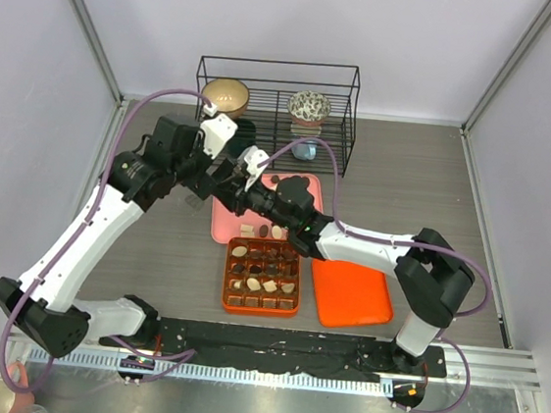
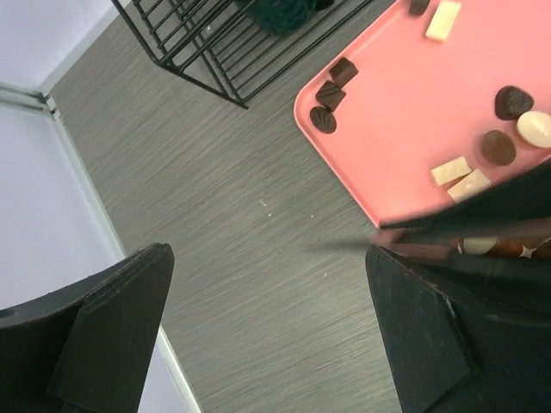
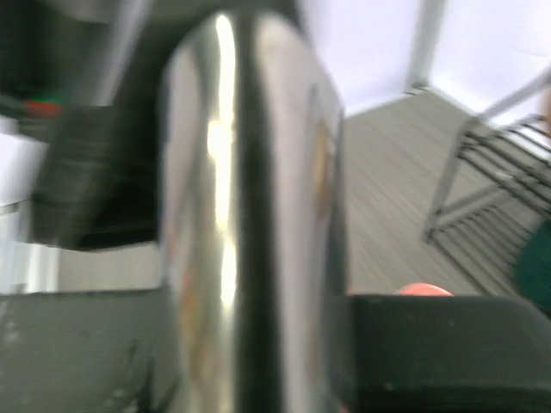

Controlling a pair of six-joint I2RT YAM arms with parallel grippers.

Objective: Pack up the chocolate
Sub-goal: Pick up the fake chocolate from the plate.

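Your left gripper (image 2: 265, 288) hangs wide open over the table (image 2: 232, 206) beside the tray (image 2: 387, 112). Your right gripper (image 3: 250, 335) clamps a metal tool (image 3: 241, 172). Chocolate (image 2: 498, 147) lies on the tray, some in the box (image 1: 227, 278).

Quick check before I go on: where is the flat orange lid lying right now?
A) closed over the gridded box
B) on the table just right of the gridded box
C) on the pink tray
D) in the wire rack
B: the top view shows the flat orange lid lying on the table directly right of the orange gridded box, whose open cells show chocolate pieces.
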